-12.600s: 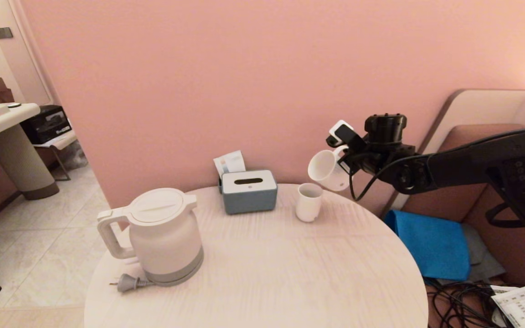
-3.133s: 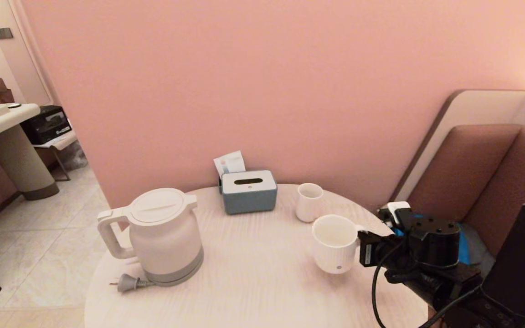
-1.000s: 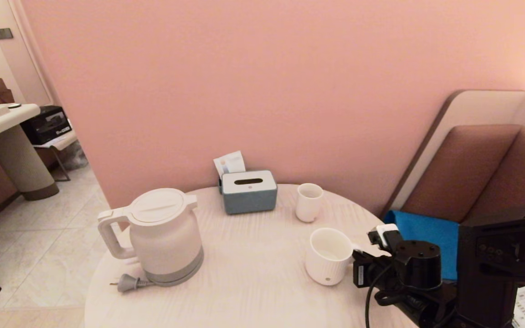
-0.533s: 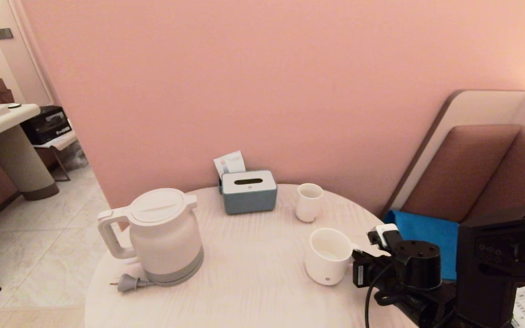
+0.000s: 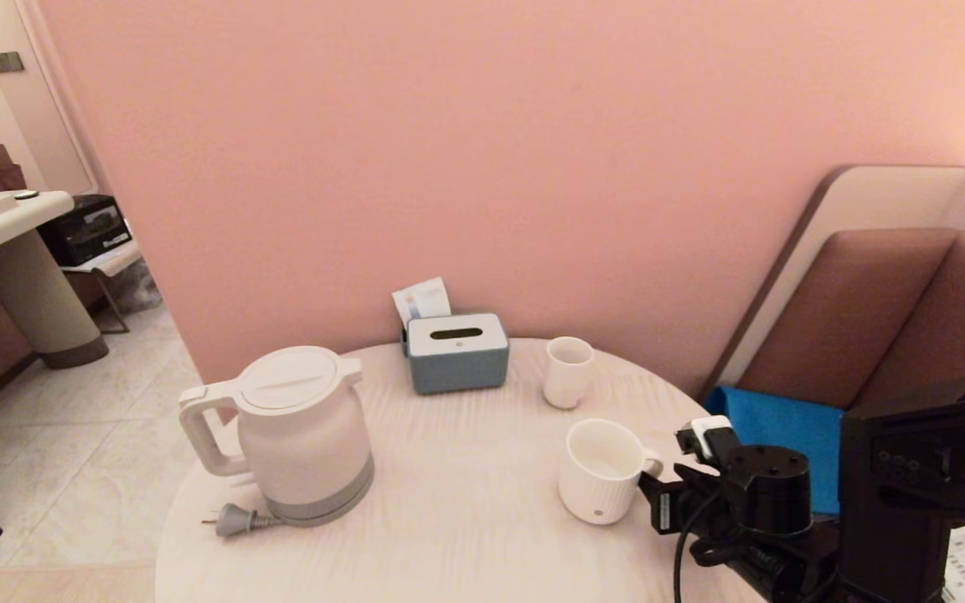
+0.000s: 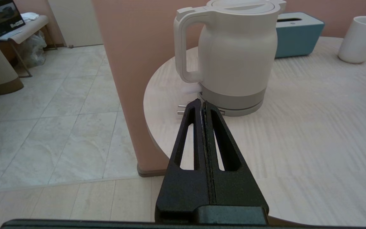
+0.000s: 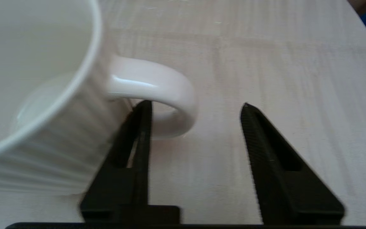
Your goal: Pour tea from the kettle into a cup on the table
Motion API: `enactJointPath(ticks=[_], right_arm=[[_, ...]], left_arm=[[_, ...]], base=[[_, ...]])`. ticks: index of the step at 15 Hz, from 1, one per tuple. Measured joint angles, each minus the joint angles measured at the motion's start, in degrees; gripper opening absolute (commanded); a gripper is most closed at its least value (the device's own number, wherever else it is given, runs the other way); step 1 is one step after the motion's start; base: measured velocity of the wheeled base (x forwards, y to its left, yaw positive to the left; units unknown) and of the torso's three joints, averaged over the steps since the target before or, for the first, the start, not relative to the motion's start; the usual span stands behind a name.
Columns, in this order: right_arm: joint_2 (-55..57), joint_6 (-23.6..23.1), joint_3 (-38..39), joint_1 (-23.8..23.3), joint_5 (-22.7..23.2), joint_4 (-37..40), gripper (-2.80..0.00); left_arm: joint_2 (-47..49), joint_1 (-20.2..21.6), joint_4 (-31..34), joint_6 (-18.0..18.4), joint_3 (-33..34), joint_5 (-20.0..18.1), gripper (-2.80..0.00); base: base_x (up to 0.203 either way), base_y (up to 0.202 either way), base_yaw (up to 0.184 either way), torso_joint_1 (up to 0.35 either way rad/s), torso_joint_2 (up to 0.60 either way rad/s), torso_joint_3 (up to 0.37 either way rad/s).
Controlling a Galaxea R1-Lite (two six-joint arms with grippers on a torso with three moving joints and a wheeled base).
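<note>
The wide white cup (image 5: 601, 471) stands upright on the round pale table (image 5: 466, 519), right of centre, its handle (image 7: 157, 92) turned toward my right gripper (image 7: 195, 106). That gripper is open, one fingertip just under the handle loop, the other out over bare table. The cup's inside looks empty; no tea shows. The white kettle (image 5: 302, 435) with its grey bottom band sits at the table's left, lid on, loop handle (image 6: 184, 47) facing left. My left gripper (image 6: 201, 102) is shut and empty, hovering well above table height, short of the kettle, by the table's edge; it is out of the head view.
A grey-and-white tissue box (image 5: 457, 352) and a smaller handleless white cup (image 5: 569, 371) stand at the back of the table. A grey plug (image 5: 235, 521) lies by the kettle's foot. A brown bench with a blue cloth (image 5: 792, 427) is on the right.
My right gripper has opened and let go of the cup's handle. The cup sits a touch further left on the table than a second ago. The kettle has not moved.
</note>
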Motion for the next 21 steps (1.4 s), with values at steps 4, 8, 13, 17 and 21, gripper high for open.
enactJointPath(ticks=[4,8,13,17,21], right_arm=[[-0.2,0.0,0.4,0.0,0.0,-0.1,0.00],[-3.8,-0.3,3.9,-0.2,-0.1,-0.1,0.00],[-16.7,-5.8,9.1,-2.1,-0.1,1.3,0.00],[-38.4,-10.4,3.1,-4.0,-0.3,20.7,0.00],[-65.0,-10.5,-7.9,-4.6,-3.8,57.7,0.00]], left_arm=[[0.0,0.0,0.0,0.0,0.0,0.0,-2.80],[0.0,0.0,0.0,0.0,0.0,0.0,-2.80],[0.0,0.0,0.0,0.0,0.0,0.0,-2.80],[0.0,0.0,0.0,0.0,0.0,0.0,-2.80],[0.0,0.0,0.0,0.0,0.0,0.0,-2.80]], base=[[0.000,0.000,0.000,0.000,0.00,0.000],[0.000,0.000,0.000,0.000,0.00,0.000],[0.000,0.000,0.000,0.000,0.00,0.000],[0.000,0.000,0.000,0.000,0.00,0.000],[0.000,0.000,0.000,0.000,0.00,0.000]])
